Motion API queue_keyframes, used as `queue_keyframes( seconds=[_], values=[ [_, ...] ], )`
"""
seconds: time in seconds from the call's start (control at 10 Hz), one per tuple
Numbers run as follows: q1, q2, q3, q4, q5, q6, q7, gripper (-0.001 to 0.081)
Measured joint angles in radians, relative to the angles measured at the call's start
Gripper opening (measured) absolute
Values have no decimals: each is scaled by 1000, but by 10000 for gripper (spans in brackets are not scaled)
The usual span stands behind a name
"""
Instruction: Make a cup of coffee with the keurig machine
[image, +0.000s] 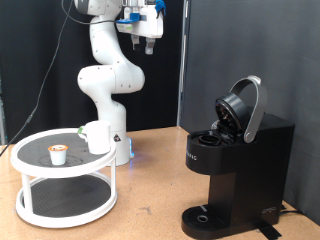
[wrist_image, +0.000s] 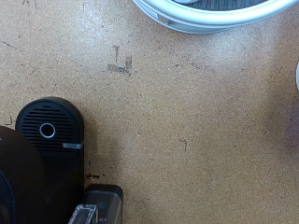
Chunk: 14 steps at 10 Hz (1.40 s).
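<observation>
Nearest in the exterior view, at its right: boxy black keurig machine (image: 240, 155) on the brown wooden surface (image: 150, 185), rounded hinged lid (image: 245, 103) tipped up and back, brew chamber exposed. Round drip tray (image: 205, 216) at the base bare — no mug under the spout.

Further back, at the exterior view's left: white round two-tier stand (image: 60, 174). On its upper tier, a small round pod with a brown top (image: 58, 153); just beside it, toward the exterior view's right, the small plain white ceramic cup (image: 97, 137), upright. Both well apart from the machine.

Behind the stand: white Franka arm (image: 105, 75), reared up. Hand (image: 148, 42) at the exterior view's top, high above everything, touching nothing, nothing seen between the fingers. Spread well apart; fingers absent from the wrist view.

Wrist view, looking straight down: bare surface, the drip tray grille (wrist_image: 47, 131), a strip of the stand's white rim (wrist_image: 206, 19).

Judged step: early. Machine opened, neither pod nor cup picked up. Any pick from the stand calls for a long descent from this height and a careful line-up, pod and cup sitting close together.
</observation>
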Motion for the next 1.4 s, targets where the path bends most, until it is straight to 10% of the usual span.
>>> queue_keyframes(
  seconds=[1.4],
  values=[
    [-108, -5, -254, -3, -203, -5, -265, 734]
  ],
)
